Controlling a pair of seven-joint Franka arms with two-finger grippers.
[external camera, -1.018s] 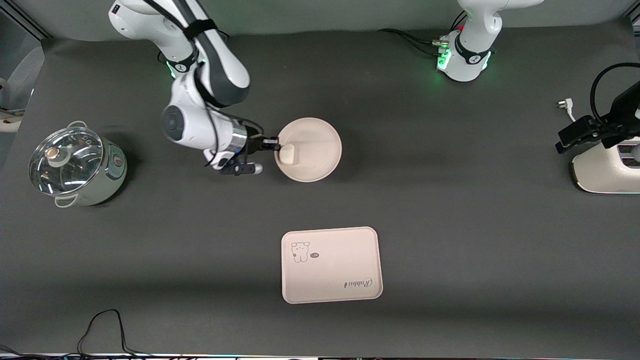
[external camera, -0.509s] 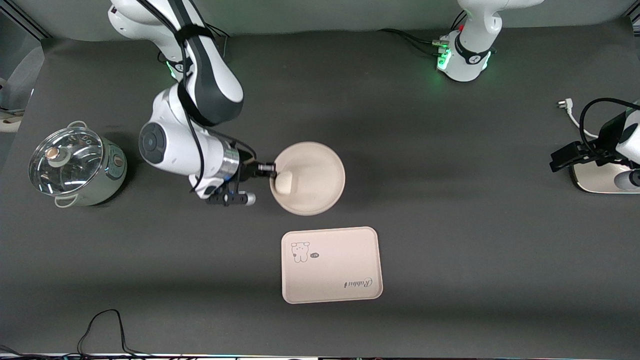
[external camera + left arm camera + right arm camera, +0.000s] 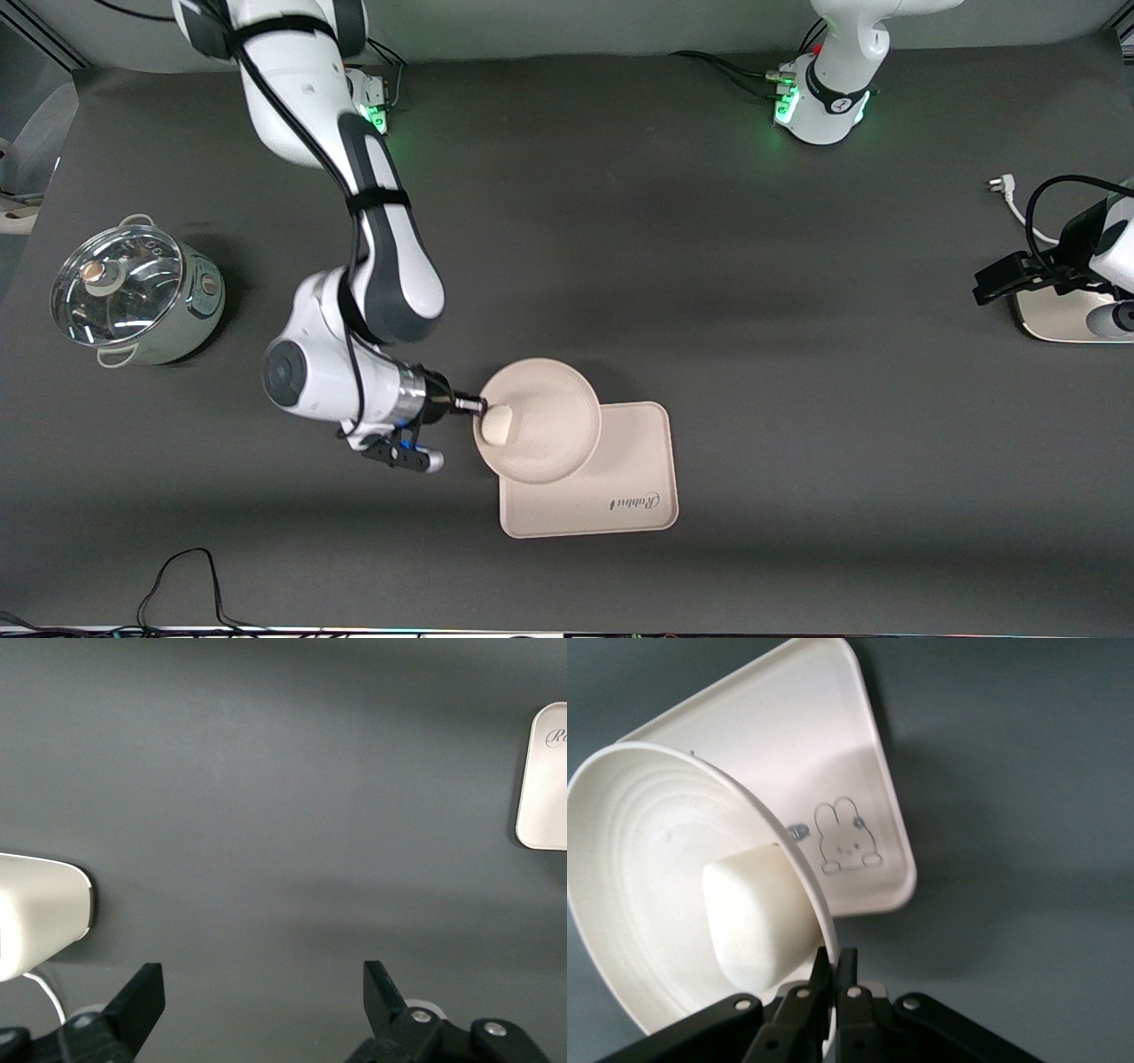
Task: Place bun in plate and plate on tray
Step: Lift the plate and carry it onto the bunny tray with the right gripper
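**Plate in the air, pinched by its rim — the bun could roll before it lands**

The right gripper [image 3: 474,407] has its fingers pressed together on the rim of the round cream-beige shallow plate [image 3: 554,416], holding it up over the corner of the cream-beige rectangular tray with the rabbit drawing and cursive lettering [image 3: 633,478] that lies toward the right arm's end of the table. The small off-white rounded steamed bun [image 3: 497,424] lies in the plate, right against the rim beside the pinch. In the right wrist view the plate [image 3: 647,895] looks tilted relative to the tray [image 3: 833,753], with the bun [image 3: 757,917] sitting at the gripped edge.

The risks, as I judge them:

- A thin rim held at one point may slip or pivot in the grip, dropping the free edge first.
- The loose bun could slide or tumble out if the tilt grows or the plate is set down with a jolt.
- The plate overhangs the tray's edge — released here, it could end up half on the tray, half on the dark grey table [image 3: 797,354].

The left gripper [image 3: 264,992] waits with fingers spread over bare table, near a white appliance [image 3: 1063,315] at the left arm's end.
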